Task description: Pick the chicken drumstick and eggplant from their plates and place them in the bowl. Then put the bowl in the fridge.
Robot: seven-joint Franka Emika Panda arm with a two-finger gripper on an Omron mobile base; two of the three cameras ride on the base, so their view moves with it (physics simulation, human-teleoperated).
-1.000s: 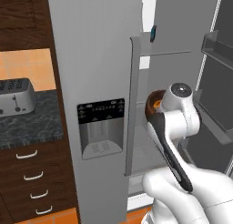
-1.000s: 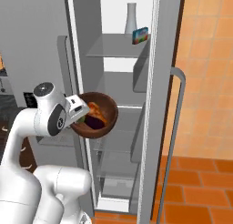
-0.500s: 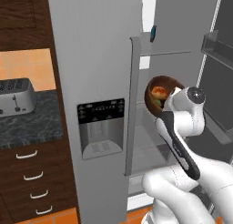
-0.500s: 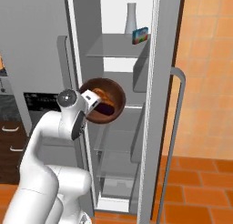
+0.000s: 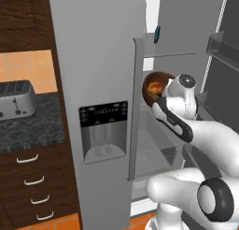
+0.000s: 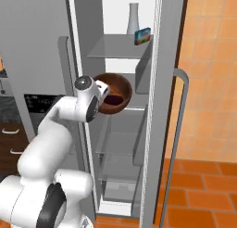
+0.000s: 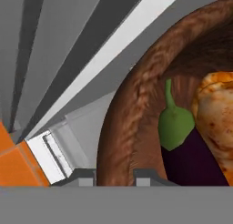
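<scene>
**Operator:** Where's the bowl, and how is it sitting?

**Spotter:** You've got the bowl (image 6: 113, 92) up in the air at the fridge (image 5: 100, 61) opening, level with the middle shelf. In your hand view its rim (image 7: 132, 114) runs between the two finger tips, so your gripper (image 7: 114, 176) is clamped on the bowl's wall. From the right base view the bowl tips, its mouth facing about 11 o'clock.

**Operator:** And the food?

**Spotter:** Both pieces lie inside. In your hand view the eggplant (image 7: 191, 157) has its long axis running from 11 o'clock to 5 o'clock, green cap and stem pointing to 11. The chicken drumstick (image 7: 217, 123) lies right beside it at 3 o'clock, touching it; which way its bone end points you cannot tell, since the frame cuts it off.

**Operator:** What's around the bowl?

**Spotter:** At 12 o'clock in your right base view, on the upper shelf, stand a white bottle (image 6: 133, 19) and a small carton (image 6: 142, 35). In your left base view a toaster (image 5: 14, 99) sits on the counter (image 5: 28, 131) at 9 o'clock, well apart.
</scene>
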